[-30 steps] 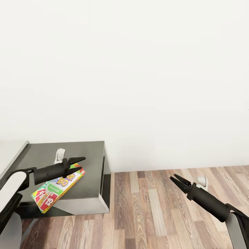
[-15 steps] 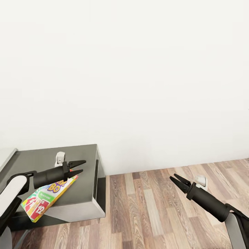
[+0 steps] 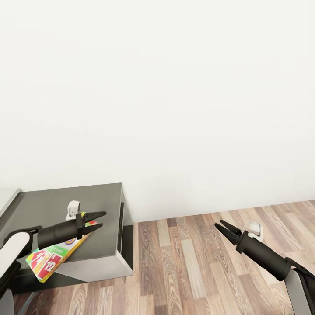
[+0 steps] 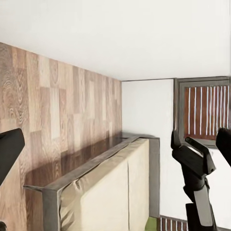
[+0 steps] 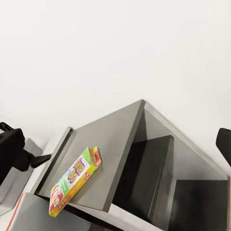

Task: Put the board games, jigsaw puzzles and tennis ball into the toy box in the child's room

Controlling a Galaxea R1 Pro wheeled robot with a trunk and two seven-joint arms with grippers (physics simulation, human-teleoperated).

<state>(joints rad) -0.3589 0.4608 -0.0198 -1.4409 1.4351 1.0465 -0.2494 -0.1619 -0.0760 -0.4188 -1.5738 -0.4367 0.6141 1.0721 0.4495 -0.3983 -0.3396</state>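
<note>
L arm over grey side unit, board game beneath it.
Board game (image 3: 50,258) overhangs unit's (image 3: 100,205) front edge; left gripper (image 3: 94,222) wide open, empty, above it. Right gripper (image 3: 223,229) wide open, empty, over wood floor (image 3: 188,271).

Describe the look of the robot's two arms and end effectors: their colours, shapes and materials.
Both arms have white upper shells leading into matte black cylindrical forearms. The left end effector and right end effector are each black, with two slim, pointed fingers tapering like a beak. No cables or markings show.
</note>
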